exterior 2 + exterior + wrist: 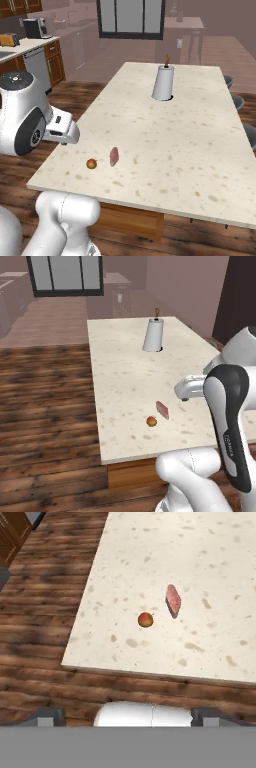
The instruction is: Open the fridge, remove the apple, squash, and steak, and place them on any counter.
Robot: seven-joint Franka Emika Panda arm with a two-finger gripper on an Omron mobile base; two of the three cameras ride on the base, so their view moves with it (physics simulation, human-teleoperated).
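The apple [151, 421] [91, 163] [145, 619], small and red-orange, lies on the pale speckled counter [125, 366] [175, 135] [200, 557] near its front edge. Just beyond it rests the steak [162, 409] [114, 156] [173, 601], a pinkish-red slab. My gripper [130, 717] hovers high above the counter's near edge, looking down on both foods. Its fingertips [50, 716] stand wide apart with nothing between them, so it is open. The squash and the fridge are out of view.
A white paper-towel roll [154, 335] [163, 83] on a wooden post stands at the counter's far end. Wooden floor lies left of the island. Stools [239, 102] line its right side. Cabinets, a dishwasher [36, 67] and a coffee machine [35, 27] sit far left.
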